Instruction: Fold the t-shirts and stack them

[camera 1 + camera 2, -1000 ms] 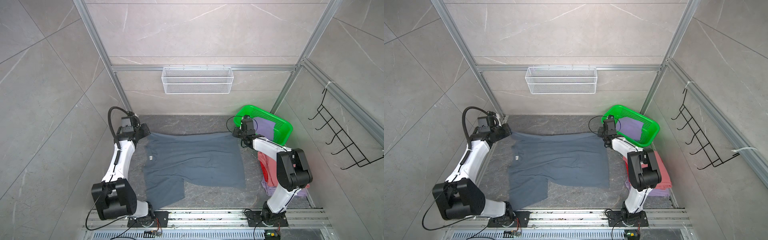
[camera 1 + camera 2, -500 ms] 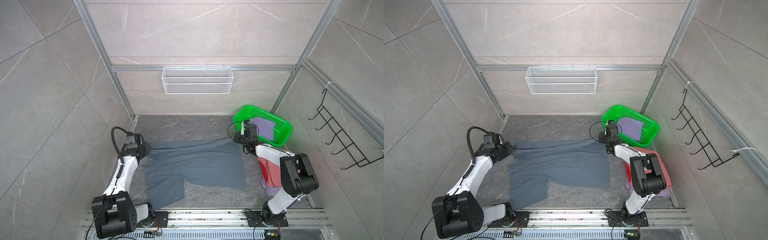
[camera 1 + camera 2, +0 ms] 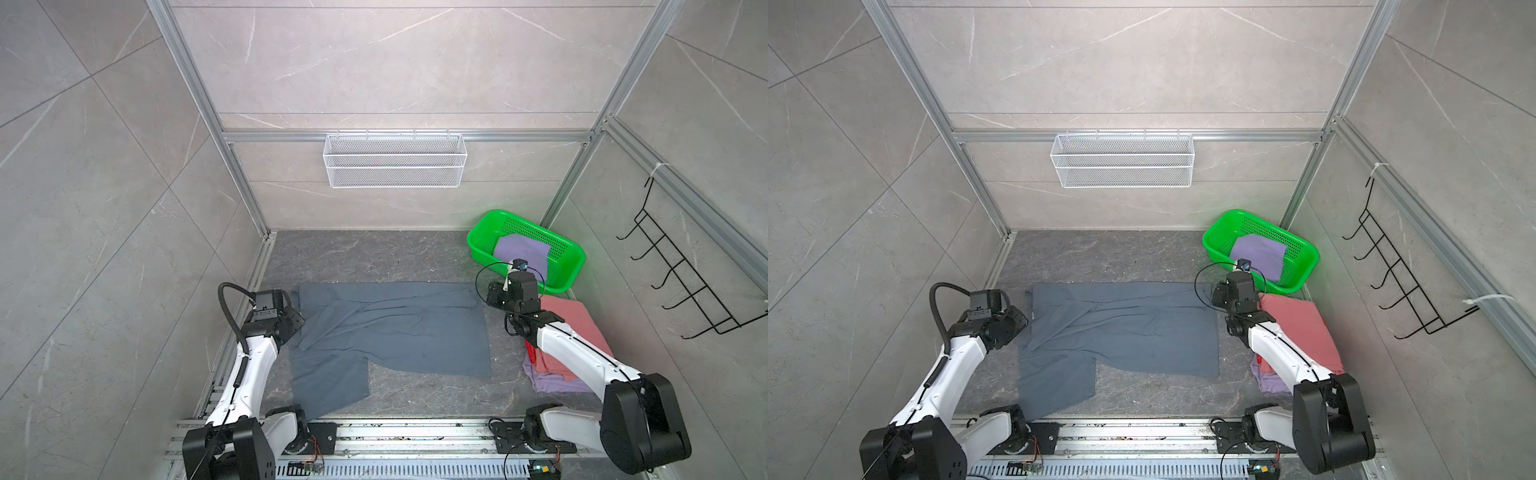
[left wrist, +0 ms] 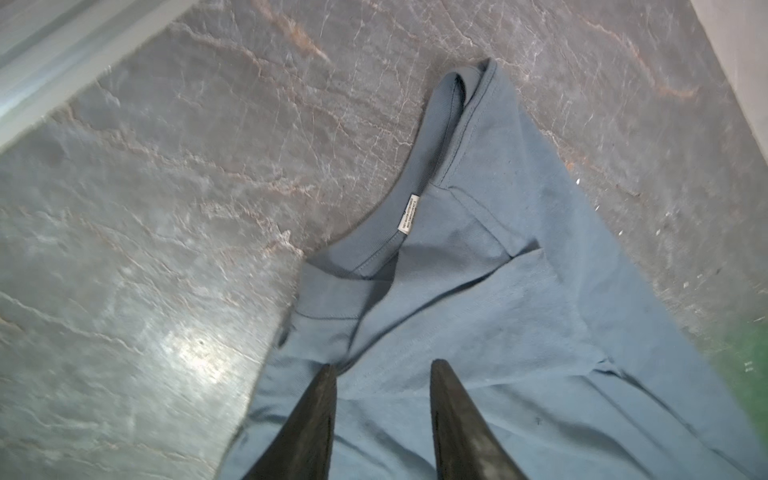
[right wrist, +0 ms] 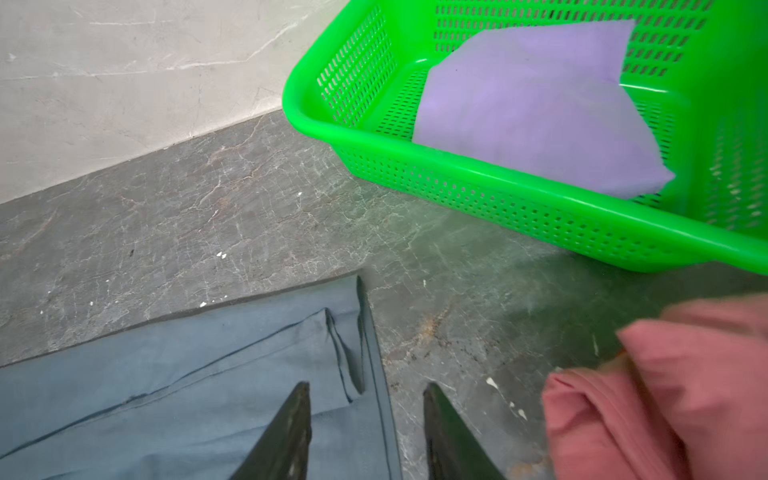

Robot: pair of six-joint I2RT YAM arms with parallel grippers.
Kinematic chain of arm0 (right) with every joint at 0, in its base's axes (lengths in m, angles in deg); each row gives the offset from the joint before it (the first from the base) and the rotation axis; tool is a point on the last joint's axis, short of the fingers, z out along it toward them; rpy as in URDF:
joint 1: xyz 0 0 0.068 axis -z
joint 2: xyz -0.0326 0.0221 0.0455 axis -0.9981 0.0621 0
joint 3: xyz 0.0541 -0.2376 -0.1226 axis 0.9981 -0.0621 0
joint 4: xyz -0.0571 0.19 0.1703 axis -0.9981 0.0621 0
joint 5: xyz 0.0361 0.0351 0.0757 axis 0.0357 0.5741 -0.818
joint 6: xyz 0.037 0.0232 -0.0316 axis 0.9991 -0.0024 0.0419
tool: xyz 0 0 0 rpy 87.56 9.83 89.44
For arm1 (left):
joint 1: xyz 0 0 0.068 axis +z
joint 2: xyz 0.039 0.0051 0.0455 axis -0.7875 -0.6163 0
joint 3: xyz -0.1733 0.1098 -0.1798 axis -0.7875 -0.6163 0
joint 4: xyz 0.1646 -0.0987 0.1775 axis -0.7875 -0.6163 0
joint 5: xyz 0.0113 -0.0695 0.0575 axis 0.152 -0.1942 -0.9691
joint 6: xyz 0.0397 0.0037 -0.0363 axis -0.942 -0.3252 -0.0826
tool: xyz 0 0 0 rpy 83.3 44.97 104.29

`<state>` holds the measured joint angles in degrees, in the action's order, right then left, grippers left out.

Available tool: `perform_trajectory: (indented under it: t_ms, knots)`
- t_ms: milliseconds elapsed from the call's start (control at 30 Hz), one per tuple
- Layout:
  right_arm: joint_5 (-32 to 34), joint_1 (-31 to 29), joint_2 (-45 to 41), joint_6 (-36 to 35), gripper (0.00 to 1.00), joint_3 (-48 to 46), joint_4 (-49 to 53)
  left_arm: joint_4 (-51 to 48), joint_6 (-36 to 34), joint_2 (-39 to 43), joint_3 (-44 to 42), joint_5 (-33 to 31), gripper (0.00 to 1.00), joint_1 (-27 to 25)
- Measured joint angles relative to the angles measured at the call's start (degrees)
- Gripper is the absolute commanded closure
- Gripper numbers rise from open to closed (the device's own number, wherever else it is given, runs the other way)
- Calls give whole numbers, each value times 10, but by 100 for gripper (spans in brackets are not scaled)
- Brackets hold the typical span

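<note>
The slate blue-grey t-shirt [image 3: 390, 332] [image 3: 1121, 332] lies on the dark floor, its far edge folded over toward the front and one sleeve [image 3: 328, 382] sticking out near the rail. My left gripper [image 4: 380, 365] stands open just above the cloth by the collar, close to the white neck label [image 4: 408, 212]. At the shirt's far right corner my right gripper [image 5: 365, 386] is open, holding nothing. A salmon-pink t-shirt [image 3: 569, 328] [image 5: 665, 395] lies on a lavender one [image 3: 552, 380] under the right arm. Another lavender t-shirt [image 3: 521, 251] [image 5: 532, 116] sits in the basket.
The green plastic basket [image 3: 557, 245] [image 5: 374, 141] stands in the back right corner. A white wire basket [image 3: 395, 166] hangs on the back wall, a black hook rack [image 3: 685, 291] on the right wall. The arms' mounting rail [image 3: 395, 432] runs along the front.
Both grippers came toward the front, carrying the blue-grey shirt's far edge over onto itself. Both jaws have since opened and let the cloth go.
</note>
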<state>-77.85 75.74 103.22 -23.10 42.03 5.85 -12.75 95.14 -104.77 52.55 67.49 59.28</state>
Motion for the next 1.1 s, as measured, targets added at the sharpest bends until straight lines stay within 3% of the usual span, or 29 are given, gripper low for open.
perform_trajectory:
  t_ms: [200, 400, 867, 933, 1100]
  knots:
    - [-42, -21, 133, 30, 49, 89, 9, 8, 4, -4, 0, 0, 49, -34]
    - [-43, -38, 251, 61, 51, 155, 35, 24, 4, -11, 0, 0, 49, -70]
    - [-16, -40, 348, 52, 53, 224, 68, 33, 4, -13, 12, 0, 49, -78]
    - [-18, -40, 358, 50, 57, 230, 67, 34, 4, -13, 12, 0, 49, -78]
    - [-22, -40, 362, 46, 91, 236, 66, 34, 4, -13, 15, 0, 49, -78]
